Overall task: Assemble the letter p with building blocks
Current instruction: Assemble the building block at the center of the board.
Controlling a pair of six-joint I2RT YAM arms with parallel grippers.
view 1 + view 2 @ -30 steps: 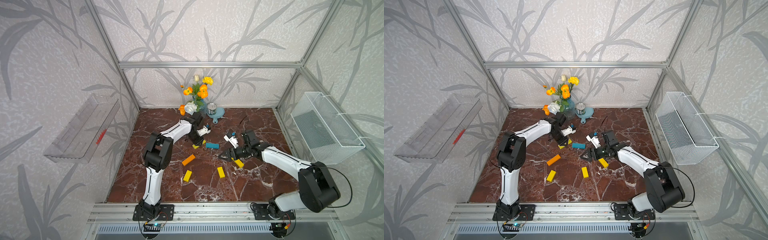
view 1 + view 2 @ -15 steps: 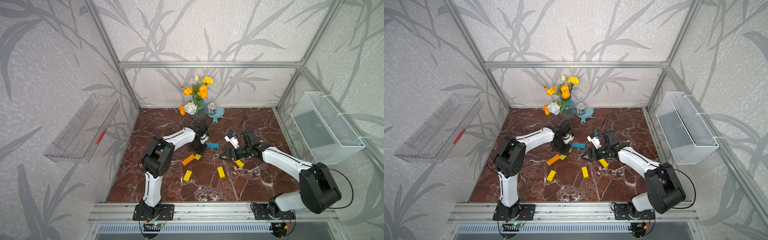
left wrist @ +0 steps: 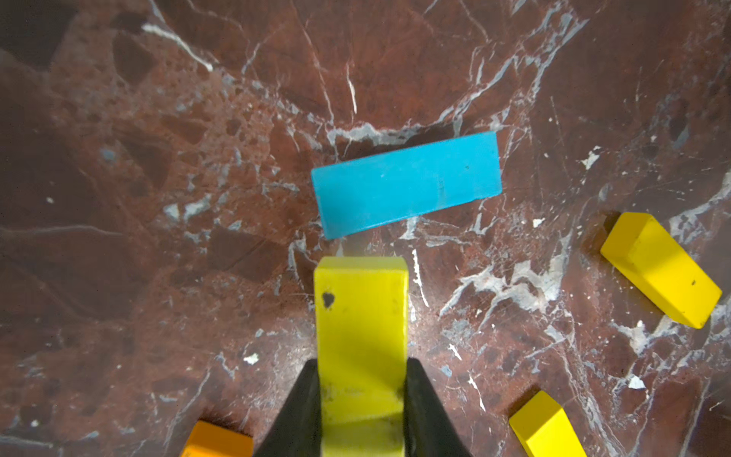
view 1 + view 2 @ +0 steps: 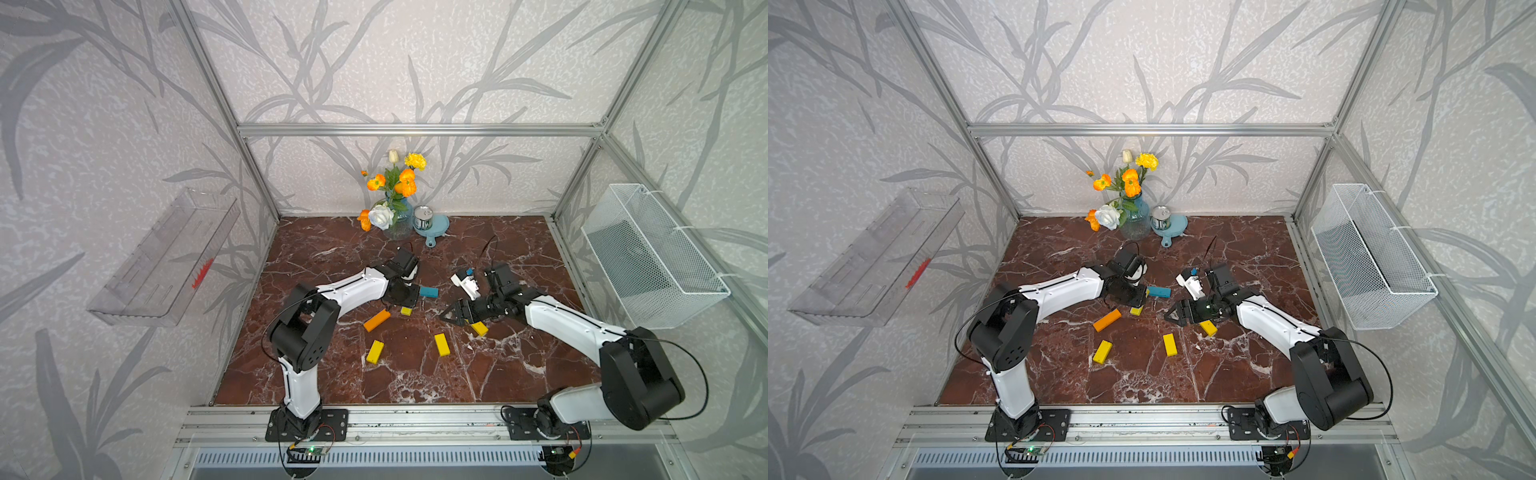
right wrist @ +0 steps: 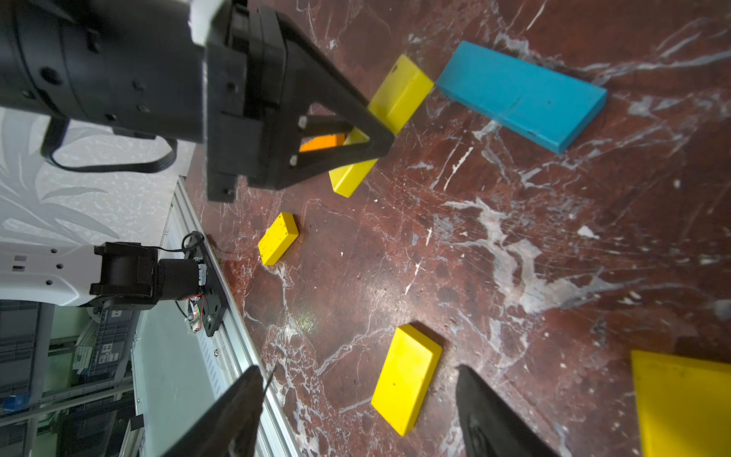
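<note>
while the left gripper (image 3: 362,370) clamps a flat yellow rectangular block (image 3: 360,308), a teal-blue rectangular block (image 3: 407,184) lies just beyond its tip.

You face an enclosure: grey leaf-patterned walls (image 4: 415,62) on an aluminium frame (image 4: 415,129), and a red-brown marble floor (image 4: 332,245) veined white. A clear plastic shelf (image 4: 166,257) hangs on one side wall, a white wire basket (image 4: 665,266) on the opposite wall.
</note>
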